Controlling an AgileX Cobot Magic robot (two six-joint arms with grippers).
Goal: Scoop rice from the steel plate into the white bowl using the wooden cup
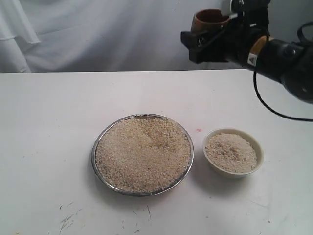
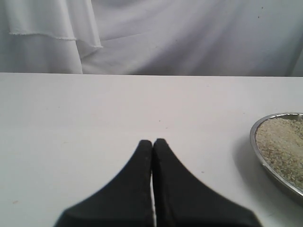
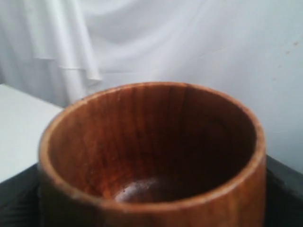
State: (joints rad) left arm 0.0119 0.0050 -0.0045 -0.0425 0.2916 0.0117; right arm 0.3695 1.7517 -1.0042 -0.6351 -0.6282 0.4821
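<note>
The steel plate point(image 1: 183, 172) lies mid-table, heaped with rice point(image 1: 143, 153); its rim point(image 2: 254, 142) and some rice point(image 2: 284, 144) show in the left wrist view. To its right the white bowl point(image 1: 258, 162) holds rice point(image 1: 231, 152). High at the back right, well above both vessels, my right gripper point(image 1: 208, 41) is shut on the wooden cup point(image 1: 208, 19), which is upright. The cup point(image 3: 151, 151) fills the right wrist view, with no rice visible inside. My left gripper point(image 2: 152, 142) is shut and holds nothing, well above bare table beside the plate; the exterior view does not show it.
A white table point(image 1: 49, 122) carries both vessels, with a white cloth backdrop point(image 1: 98, 34) behind. The right arm's black cable point(image 1: 266, 105) hangs over the table's back right. Faint scuff marks point(image 1: 68, 220) lie near the front edge.
</note>
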